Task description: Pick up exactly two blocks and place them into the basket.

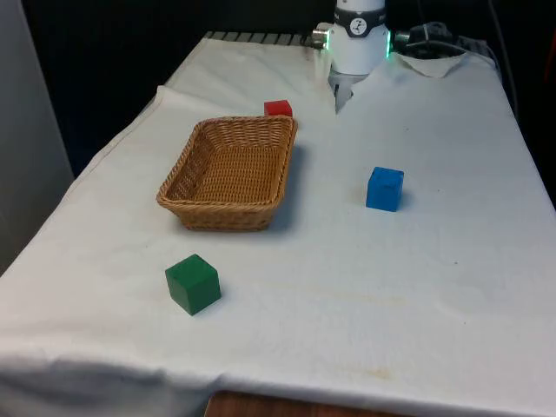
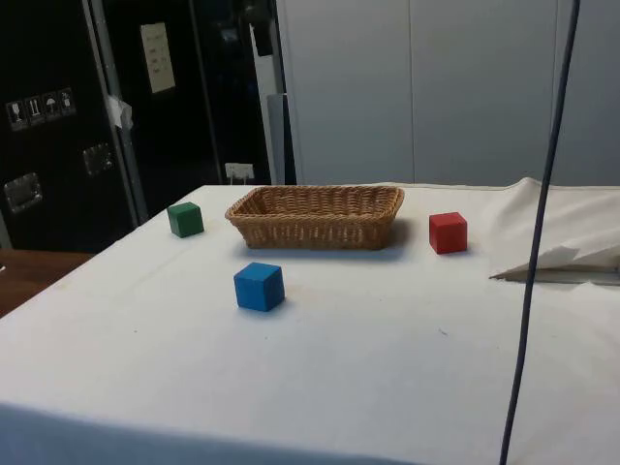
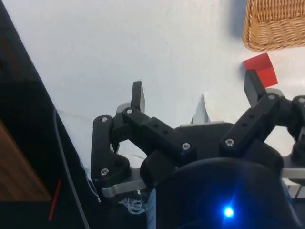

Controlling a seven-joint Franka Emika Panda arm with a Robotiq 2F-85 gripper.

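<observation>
End effector (image 3: 195, 93) spread wide, holding nothing, hanging above the tabletop (image 1: 434, 287) near its far edge. Basket (image 1: 229, 172) empty, toward the middle. Red block (image 1: 278, 108) just beside the basket's far rim; blue block (image 1: 384, 188) well apart toward the front view's right; green block (image 1: 193, 283) nearer the front edge. Probably light, rigid cubes with flat, smooth faces; best pinched across two opposite sides, squarely, to avoid twisting or slipping
</observation>
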